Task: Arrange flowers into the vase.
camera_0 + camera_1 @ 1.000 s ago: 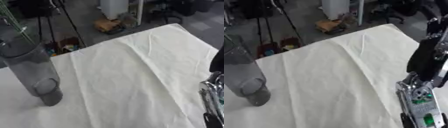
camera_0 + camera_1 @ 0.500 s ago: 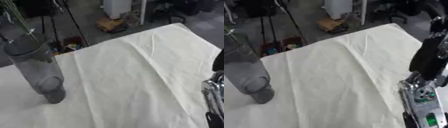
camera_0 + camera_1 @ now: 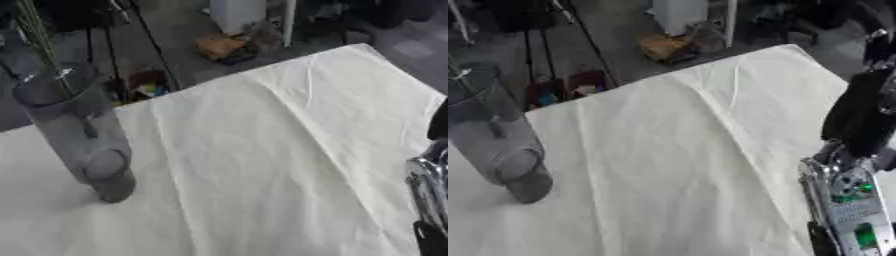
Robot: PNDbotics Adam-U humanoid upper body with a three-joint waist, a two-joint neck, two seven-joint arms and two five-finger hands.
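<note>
Near the tabletop's right edge hangs the black and silver right arm [image 3: 852, 165] (whether its hand is open or curled, I cannot tell). The cream-clothed tabletop [image 3: 262, 150] lies broad between. Near its left edge stands the tall clear glass vase [image 3: 79, 135], thin green stems [image 3: 39, 45] inside.

stems [image 3: 35, 45]: tops cut off by upper edge | right arm [image 3: 852, 200]: hand out of frame, lower edge

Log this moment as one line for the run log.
vase: upright, table's left, on cloth | stems: green, in vase | right arm: lower right, hand unseen | left hand: not in view
</note>
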